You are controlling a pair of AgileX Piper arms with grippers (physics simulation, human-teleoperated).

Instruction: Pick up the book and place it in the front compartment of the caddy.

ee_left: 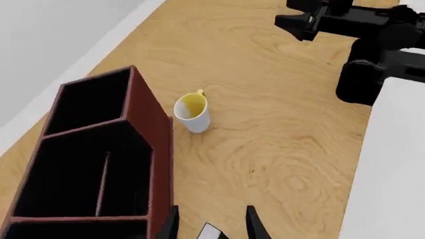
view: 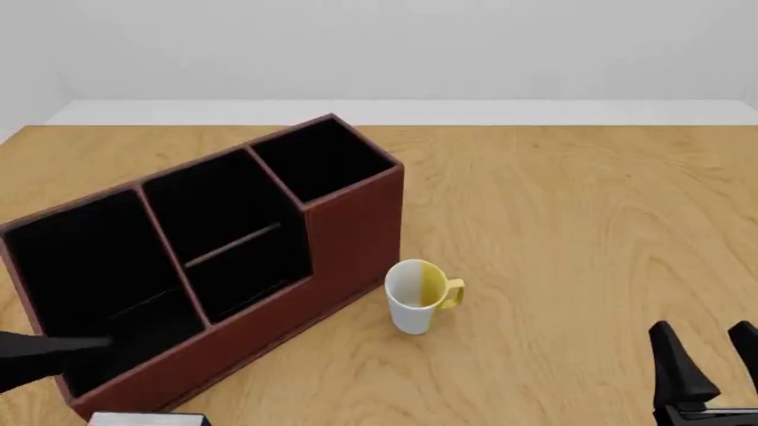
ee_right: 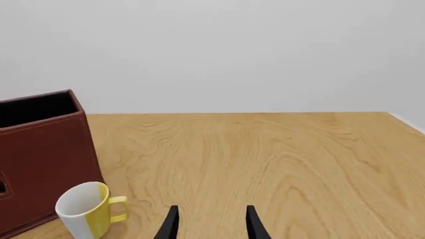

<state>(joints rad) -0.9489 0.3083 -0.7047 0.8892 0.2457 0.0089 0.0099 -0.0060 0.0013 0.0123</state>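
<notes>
While the caddy point(view: 225, 266) sits angled on the left of the table point(view: 569, 222), I can see the mug point(view: 417, 295) upright just beside its right corner, not touching. My right gripper point(view: 714, 368) hangs low at the near right edge, fingers spread with nothing between them. My left gripper point(ee_left: 211, 222) is also spread wide, with a bit of white showing between the fingers. Might be the book, honestly can't tell.
</notes>
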